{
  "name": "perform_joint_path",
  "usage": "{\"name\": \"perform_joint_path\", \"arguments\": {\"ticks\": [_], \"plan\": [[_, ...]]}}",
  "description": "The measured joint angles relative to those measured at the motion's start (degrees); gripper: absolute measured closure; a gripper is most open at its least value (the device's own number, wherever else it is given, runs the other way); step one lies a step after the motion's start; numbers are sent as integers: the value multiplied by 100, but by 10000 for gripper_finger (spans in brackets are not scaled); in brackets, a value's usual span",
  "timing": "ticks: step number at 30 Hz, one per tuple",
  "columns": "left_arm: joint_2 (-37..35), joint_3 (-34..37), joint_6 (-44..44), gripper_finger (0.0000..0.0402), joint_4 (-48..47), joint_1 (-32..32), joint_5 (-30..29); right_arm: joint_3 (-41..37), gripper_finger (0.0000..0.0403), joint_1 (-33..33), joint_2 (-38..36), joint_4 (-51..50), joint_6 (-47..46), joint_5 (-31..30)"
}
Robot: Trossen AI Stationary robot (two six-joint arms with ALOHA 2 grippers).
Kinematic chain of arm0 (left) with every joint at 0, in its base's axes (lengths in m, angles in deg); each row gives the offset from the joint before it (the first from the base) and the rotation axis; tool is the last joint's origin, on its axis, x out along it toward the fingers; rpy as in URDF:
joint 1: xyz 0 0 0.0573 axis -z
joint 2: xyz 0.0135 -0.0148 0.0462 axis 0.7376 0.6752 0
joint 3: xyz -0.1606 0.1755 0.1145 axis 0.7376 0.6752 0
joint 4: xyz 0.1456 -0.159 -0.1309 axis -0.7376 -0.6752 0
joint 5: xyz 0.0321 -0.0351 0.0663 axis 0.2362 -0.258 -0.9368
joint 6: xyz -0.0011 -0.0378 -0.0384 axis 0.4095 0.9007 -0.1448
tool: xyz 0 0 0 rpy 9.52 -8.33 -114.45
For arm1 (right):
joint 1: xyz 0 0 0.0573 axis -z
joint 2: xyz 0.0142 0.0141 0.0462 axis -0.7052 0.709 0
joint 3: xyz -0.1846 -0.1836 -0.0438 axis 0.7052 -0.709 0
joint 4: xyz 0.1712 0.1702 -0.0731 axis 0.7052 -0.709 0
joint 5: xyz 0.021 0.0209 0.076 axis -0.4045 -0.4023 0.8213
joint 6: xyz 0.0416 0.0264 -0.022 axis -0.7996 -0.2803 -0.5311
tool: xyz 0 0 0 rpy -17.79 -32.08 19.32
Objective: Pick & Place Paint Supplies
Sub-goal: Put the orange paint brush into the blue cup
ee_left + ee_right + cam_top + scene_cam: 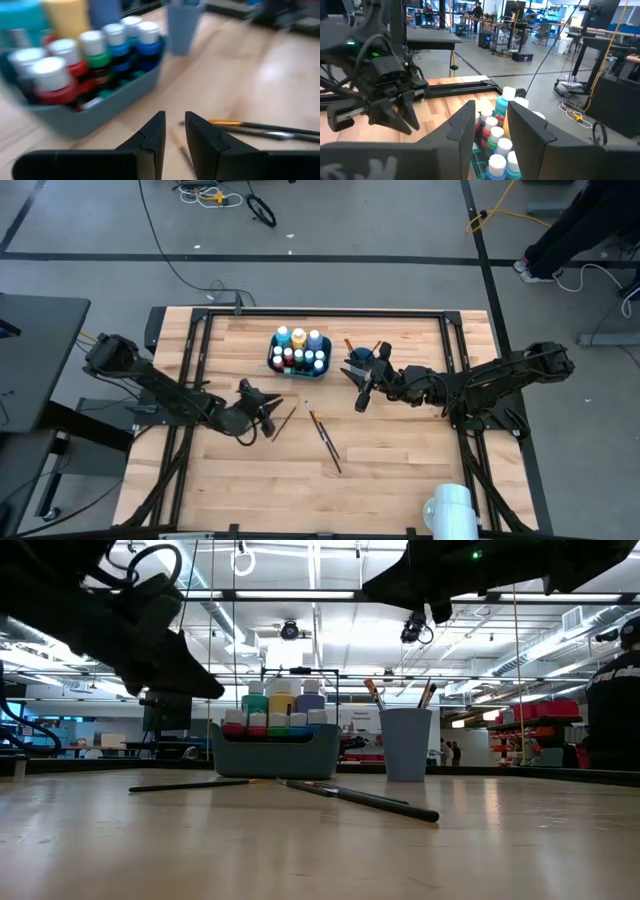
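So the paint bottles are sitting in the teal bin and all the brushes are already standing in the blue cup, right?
Not all of them. The paint bottles do sit in the teal bin, and some brushes stand in the blue cup, but the high view shows loose brushes lying flat on the table, between the two arms.

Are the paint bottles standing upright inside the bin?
Yes, upright: the paint bottles stand in the teal bin, white caps up.

The high view looks straight down on the whole light wooden table point(300, 480). The low view sits at tabletop height, facing level into the room. Both wrist views look closely past dark fingers. All four share the teal plastic bin point(299, 361) of white-capped bottles.
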Motion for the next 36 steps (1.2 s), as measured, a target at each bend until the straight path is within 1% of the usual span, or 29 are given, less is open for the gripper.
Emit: {"name": "perform_joint_path", "arguments": {"ticks": [2, 4, 7, 11, 14, 17, 19, 21, 23, 24, 28, 31, 34, 36], "plan": [[62, 437, -564, 319, 1283, -154, 415, 0, 284, 0, 0, 30, 0, 0], [167, 732, -748, 319, 2068, -336, 912, -2, 284, 0, 0, 56, 1, -2], [322, 858, -776, 319, 2375, -568, 1376, -2, 284, 0, 0, 78, 2, 0], [754, 710, -691, 318, 2395, -735, 1606, -2, 284, 0, 0, 77, 3, 1], [1175, 448, -898, 305, 2399, -747, 1616, -2, 284, 0, 0, 75, 5, 2], [1545, 216, -1122, 275, 2388, -745, 1531, -2, 284, 0, 0, 67, 3, 2], [1691, 115, -897, 251, 2393, -746, 1244, -2, 284, 0, 0, 38, -7, 4], [1767, 67, -426, 230, 2384, -747, 890, -2, 284, 0, 0, 31, -8, 4], [1838, 40, -110, 216, 2384, -747, 720, -2, 284, 0, 0, 31, -8, 4], [1871, 40, -62, 212, 2374, -747, 742, -2, 284, 0, 0, 31, -8, 4], [2210, 20, 85, 213, 2532, -716, 997, -2, 284, 0, 0, 29, -8, 7], [2584, -164, 163, 220, 2542, -670, 968, -2, 284, 0, 0, 31, -8, 7], [2987, -440, 51, 226, 2545, -630, 1004, -2, 284, 0, 0, 25, -12, 8], [3174, -548, 1, 229, 2528, -604, 871, -2, 284, 0, 0, 21, -13, 50]]}}
